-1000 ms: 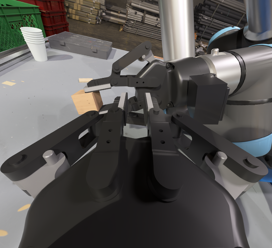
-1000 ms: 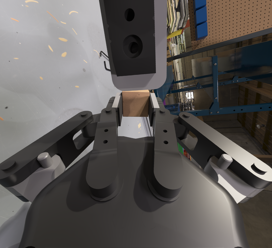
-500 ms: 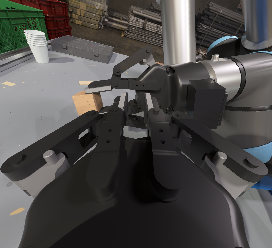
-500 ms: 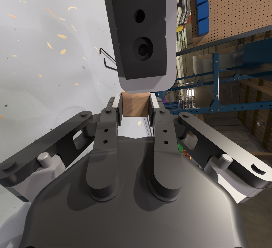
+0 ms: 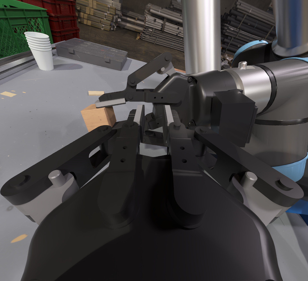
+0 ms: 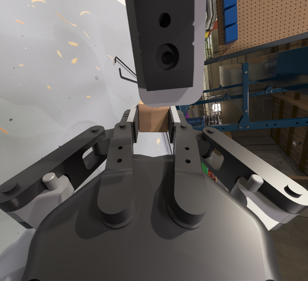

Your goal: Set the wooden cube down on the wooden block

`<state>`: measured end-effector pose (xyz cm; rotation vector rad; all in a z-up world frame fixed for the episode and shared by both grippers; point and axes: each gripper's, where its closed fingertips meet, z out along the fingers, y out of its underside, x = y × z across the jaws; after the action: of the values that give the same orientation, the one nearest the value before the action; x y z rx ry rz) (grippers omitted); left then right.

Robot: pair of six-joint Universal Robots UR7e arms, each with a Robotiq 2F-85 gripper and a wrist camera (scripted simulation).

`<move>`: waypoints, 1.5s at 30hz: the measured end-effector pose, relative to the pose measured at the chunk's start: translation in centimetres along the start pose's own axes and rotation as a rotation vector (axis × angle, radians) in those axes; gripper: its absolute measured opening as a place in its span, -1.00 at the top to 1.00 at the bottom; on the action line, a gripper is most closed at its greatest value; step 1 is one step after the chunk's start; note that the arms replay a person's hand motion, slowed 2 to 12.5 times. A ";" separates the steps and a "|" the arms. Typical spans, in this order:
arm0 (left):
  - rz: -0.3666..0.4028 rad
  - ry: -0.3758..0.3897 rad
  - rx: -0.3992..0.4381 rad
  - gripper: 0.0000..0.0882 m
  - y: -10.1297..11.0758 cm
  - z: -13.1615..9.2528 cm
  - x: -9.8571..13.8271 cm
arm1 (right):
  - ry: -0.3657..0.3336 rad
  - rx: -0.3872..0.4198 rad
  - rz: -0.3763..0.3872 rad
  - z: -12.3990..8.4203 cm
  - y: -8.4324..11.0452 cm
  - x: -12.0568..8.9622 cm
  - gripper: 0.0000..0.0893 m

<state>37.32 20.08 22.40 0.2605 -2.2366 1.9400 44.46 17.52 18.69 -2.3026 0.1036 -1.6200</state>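
My right gripper (image 6: 153,111) is shut on the wooden cube (image 6: 153,119), which sits between its pads. In the left wrist view the cube (image 5: 98,118) shows left of centre, with the right gripper's upper finger (image 5: 110,102) lying on its top. The lower finger and the cube's underside are hidden. A thin flat wooden block (image 5: 95,93) lies on the grey table (image 5: 41,114) just beyond the cube. My left gripper (image 5: 154,114) is empty, its pads a narrow gap apart. It faces the right gripper at close range, and one of its fingers (image 6: 166,39) hangs over the cube in the right wrist view.
A stack of white paper cups (image 5: 40,51), a grey tool case (image 5: 91,55), a green crate (image 5: 16,28) and red crates (image 5: 61,16) stand at the table's far side. Two black hex keys (image 6: 125,73) and wood shavings lie on the table. The right arm (image 5: 266,106) fills the right side.
The left gripper's finger has drifted right and slightly closer in the right wrist view. The cube stays held in the right gripper. The left gripper's gap is unchanged.
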 end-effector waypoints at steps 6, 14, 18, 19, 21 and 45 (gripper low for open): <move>0.005 0.004 -0.003 0.56 -0.1 -0.1 0.1 | -0.001 0.008 0.001 -0.1 -0.2 0.1 0.33; 0.042 0.002 -0.039 0.56 0.0 -0.3 0.2 | -0.006 0.031 -0.002 -0.2 -0.6 0.0 0.33; 0.046 0.013 -0.039 0.56 0.0 -0.3 0.3 | -0.003 0.037 -0.008 -0.2 -0.7 0.1 0.33; 0.043 0.017 -0.039 0.56 -0.1 -0.4 0.4 | -0.003 0.039 -0.010 -0.2 -0.7 0.1 0.33; 0.035 0.028 -0.039 0.56 0.0 -0.4 0.5 | -0.002 0.043 -0.013 -0.3 -0.8 0.1 0.33; -0.017 0.055 -0.065 0.55 0.5 -0.2 0.7 | -0.014 0.038 -0.051 -0.4 -0.7 -0.1 0.33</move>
<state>36.54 20.37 22.15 0.2149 -2.2505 1.8388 43.92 18.12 18.91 -2.3056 0.0113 -1.6154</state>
